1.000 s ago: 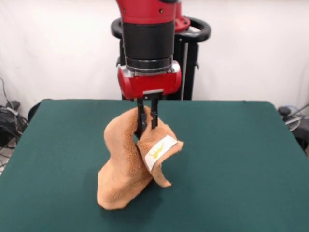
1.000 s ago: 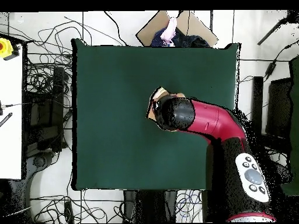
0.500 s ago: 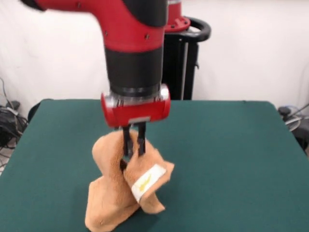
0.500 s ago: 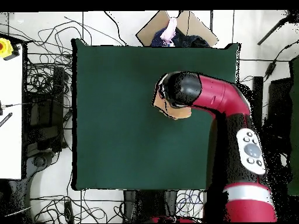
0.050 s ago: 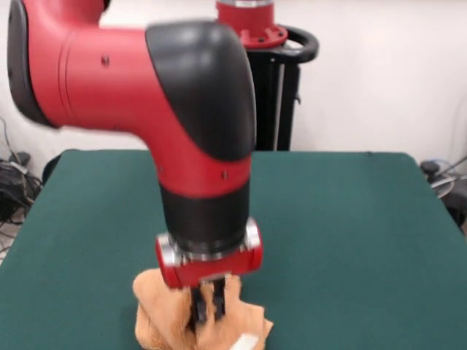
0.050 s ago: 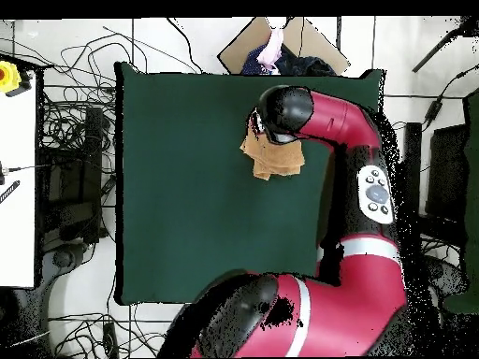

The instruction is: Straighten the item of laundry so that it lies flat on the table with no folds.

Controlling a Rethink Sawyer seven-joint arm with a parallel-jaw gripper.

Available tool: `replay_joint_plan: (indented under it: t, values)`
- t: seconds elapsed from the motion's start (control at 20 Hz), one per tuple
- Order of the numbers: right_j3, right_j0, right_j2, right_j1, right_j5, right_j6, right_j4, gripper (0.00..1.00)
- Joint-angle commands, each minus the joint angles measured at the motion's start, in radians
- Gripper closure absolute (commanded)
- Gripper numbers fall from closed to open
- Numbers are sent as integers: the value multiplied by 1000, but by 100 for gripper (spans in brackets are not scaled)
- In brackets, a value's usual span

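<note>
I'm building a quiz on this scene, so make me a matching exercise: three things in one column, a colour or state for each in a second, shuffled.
Things:
1. towel
2. table
3. end effector

States:
A. dark green, flat
B. shut, pinching cloth
C. orange-tan, bunched up in folds

Pairs: 1-C, 2-A, 3-B

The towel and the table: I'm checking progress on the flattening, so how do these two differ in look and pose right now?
The towel is orange-tan and fuzzy; the table is dark green and smooth. The towel is bunched in folds and pinched by the gripper, while the table top lies flat. The towel is small, covering only a patch near the middle of the much larger table.
</note>
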Motion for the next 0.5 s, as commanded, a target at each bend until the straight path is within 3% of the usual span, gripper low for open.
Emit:
replay_joint_plan:
  t: [0.05, 0.15, 0.3, 0.5]
  values:
    - [-218, 40, -41, 123, 142, 254, 12, 100]
    - [-264, 41, -36, 146, 160, 247, 13, 100]
    - [-231, 36, -35, 145, 87, 283, 24, 100]
    - [-136, 35, -64, 146, 144, 296, 19, 100]
